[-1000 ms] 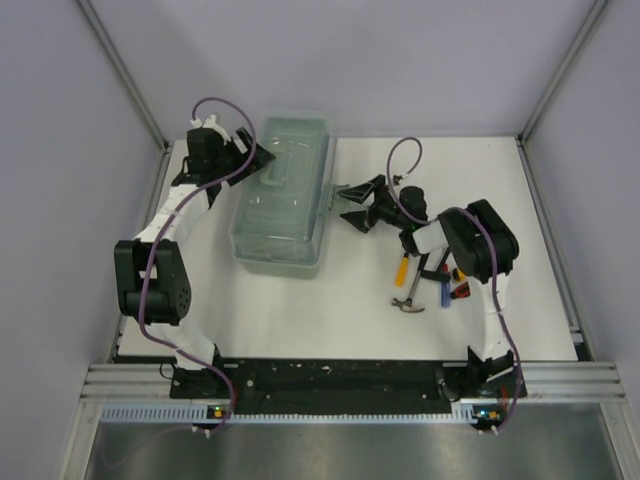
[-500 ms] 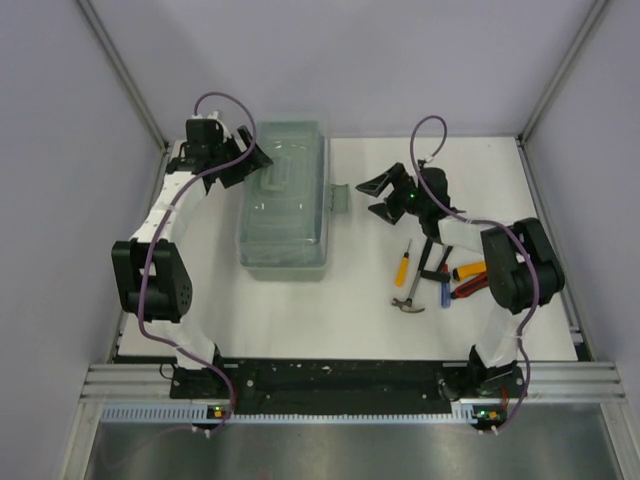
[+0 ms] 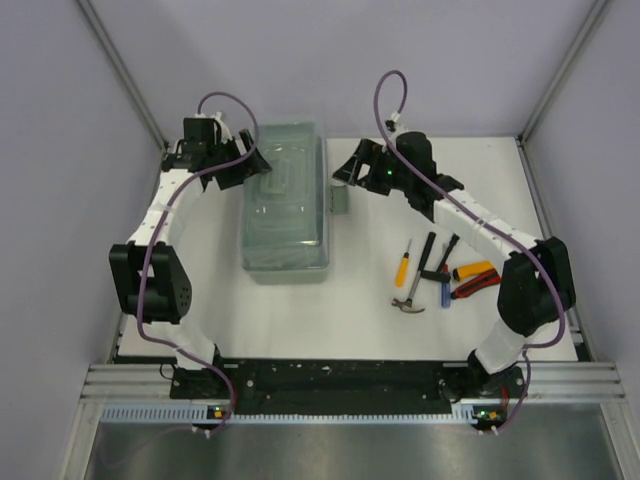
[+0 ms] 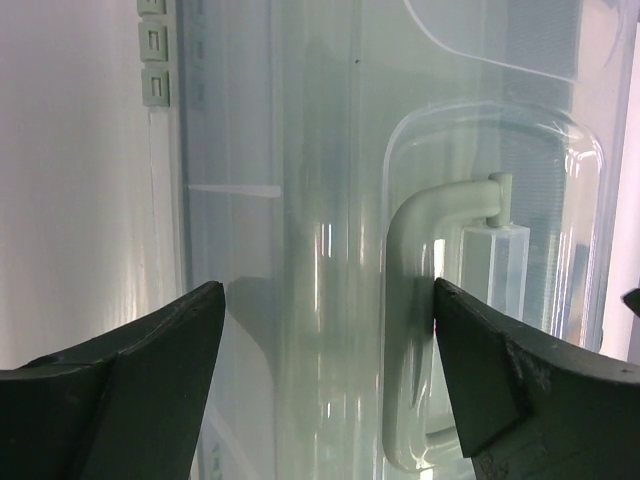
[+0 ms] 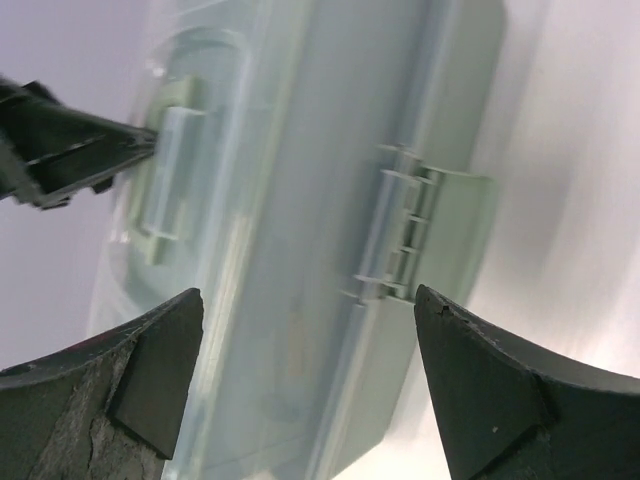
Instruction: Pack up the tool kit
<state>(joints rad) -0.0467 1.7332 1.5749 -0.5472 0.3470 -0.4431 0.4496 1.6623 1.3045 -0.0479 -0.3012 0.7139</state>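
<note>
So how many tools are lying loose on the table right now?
4, all right of the box: an orange-handled screwdriver, a hammer beside it, a blue-handled tool, and red-and-orange pliers farthest right, which may be two tools overlapping.

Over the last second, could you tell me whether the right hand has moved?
Yes. The right hand has moved farther from the hammer, toward the far side, beside the toolbox latch.

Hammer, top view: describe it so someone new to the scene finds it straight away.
On the white table, right of the clear tool box, loose tools lie in a cluster. The hammer sits at its near left, just right of the yellow-handled screwdriver. Only it has a curved metal head, at the near end of a dark handle.
</note>
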